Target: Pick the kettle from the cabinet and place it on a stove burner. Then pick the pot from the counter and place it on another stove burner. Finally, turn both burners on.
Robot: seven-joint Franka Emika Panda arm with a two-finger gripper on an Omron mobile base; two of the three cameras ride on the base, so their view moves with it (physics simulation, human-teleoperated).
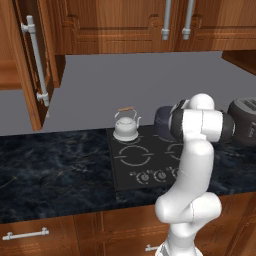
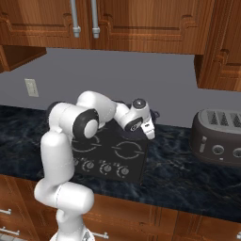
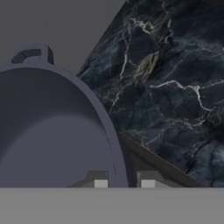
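The silver kettle (image 1: 125,127) stands upright on the rear left burner of the black cooktop (image 1: 132,157). The wide dark grey pot (image 1: 162,121) is at the cooktop's rear right, partly hidden behind my arm. In the hand view the pot (image 3: 52,131) is seen close up from above, its loop handle at the top. My gripper (image 3: 124,183) is shut on the pot's rim, one fingertip (image 3: 100,183) inside and the other outside. In the right base view my gripper (image 2: 149,131) points down over the cooktop's rear right corner. I cannot tell whether the pot rests or hangs.
The cabinet door (image 1: 30,65) stands open at the upper left. A dark toaster (image 2: 219,136) sits on the black marble counter (image 2: 179,164) right of the cooktop. Knobs line the cooktop's front edge. Closed upper cupboards hang overhead.
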